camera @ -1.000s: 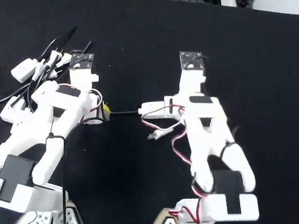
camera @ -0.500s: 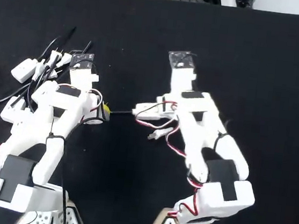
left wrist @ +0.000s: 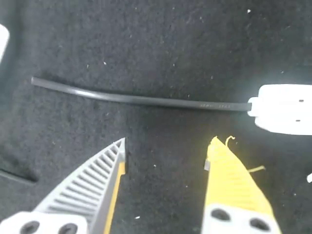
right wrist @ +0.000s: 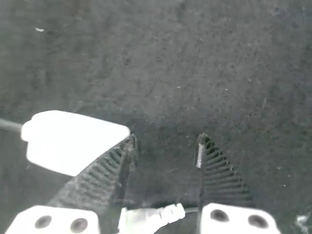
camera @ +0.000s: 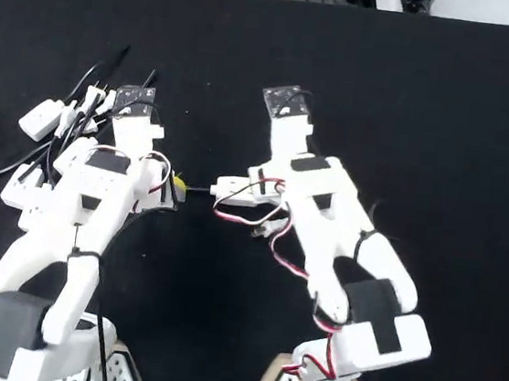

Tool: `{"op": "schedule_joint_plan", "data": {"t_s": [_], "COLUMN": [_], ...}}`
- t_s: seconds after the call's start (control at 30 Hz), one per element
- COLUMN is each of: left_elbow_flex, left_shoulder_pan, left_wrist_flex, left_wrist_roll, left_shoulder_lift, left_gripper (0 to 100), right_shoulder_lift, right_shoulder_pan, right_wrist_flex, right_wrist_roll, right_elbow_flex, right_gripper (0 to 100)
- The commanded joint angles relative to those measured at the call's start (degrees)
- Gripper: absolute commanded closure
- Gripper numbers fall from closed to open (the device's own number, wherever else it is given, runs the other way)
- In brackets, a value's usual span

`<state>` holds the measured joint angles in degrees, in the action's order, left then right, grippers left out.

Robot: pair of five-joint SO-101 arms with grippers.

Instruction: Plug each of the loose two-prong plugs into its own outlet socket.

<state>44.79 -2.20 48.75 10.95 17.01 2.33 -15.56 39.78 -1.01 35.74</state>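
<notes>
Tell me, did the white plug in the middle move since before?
Yes. In the high view the white plug slid sideways, nearer the bunch of white blocks at the table's left side, which stayed put.

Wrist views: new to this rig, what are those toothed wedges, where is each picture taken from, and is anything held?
The machine is two white arms on a black table. The high view looks down on both; each wrist view comes from a camera on one arm's wrist. The toothed wedges are gripper fingers. The left gripper is open, a black cable just ahead of its tips running into a white connector. The right gripper is open too, that connector beside one finger. Neither holds anything. More white connectors and cables lie heaped by the left arm.
</notes>
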Motion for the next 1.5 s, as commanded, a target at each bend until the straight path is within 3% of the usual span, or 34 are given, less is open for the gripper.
{"op": "schedule_joint_plan", "data": {"t_s": [0.0,0.13,0.23,0.43,0.53,0.8,0.97,1.17,1.47], "left_elbow_flex": [0.66,1.27,1.27,1.27,1.27,1.27,1.27,1.27,2.42], "left_shoulder_pan": [0.57,0.57,0.57,0.57,0.66,0.66,0.66,0.66,0.57], "left_wrist_flex": [-2.55,-3.52,-3.87,-3.87,-3.87,-3.87,-3.87,-3.87,-5.1], "left_wrist_roll": [0.0,0.0,0.0,-0.09,-0.09,-0.09,-0.09,-0.09,0.35], "left_shoulder_lift": [3.16,2.64,1.85,1.23,1.23,1.23,1.23,1.23,1.23], "left_gripper": [73,73,73,73,73,73,73,73,73], "right_shoulder_lift": [-6.29,-11.12,-14.73,-17.89,-17.89,-20.09,-24.57,-26.15,-26.07], "right_shoulder_pan": [-1.14,2.9,4.13,4.4,4.4,4.75,3.6,3.25,3.25], "right_wrist_flex": [-1.32,0.09,7.38,15.56,15.91,24.62,32.97,31.03,28.75], "right_wrist_roll": [-0.97,-0.62,-4.13,-42.64,-53.71,-55.47,-69.89,-84.22,-84.57], "right_elbow_flex": [1.27,3.47,3.82,5.41,6.2,4.88,6.73,11.21,14.2], "right_gripper": [80.5,80.5,80.7,80.7,80.7,80.5,80.7,80.7,80.6]}}
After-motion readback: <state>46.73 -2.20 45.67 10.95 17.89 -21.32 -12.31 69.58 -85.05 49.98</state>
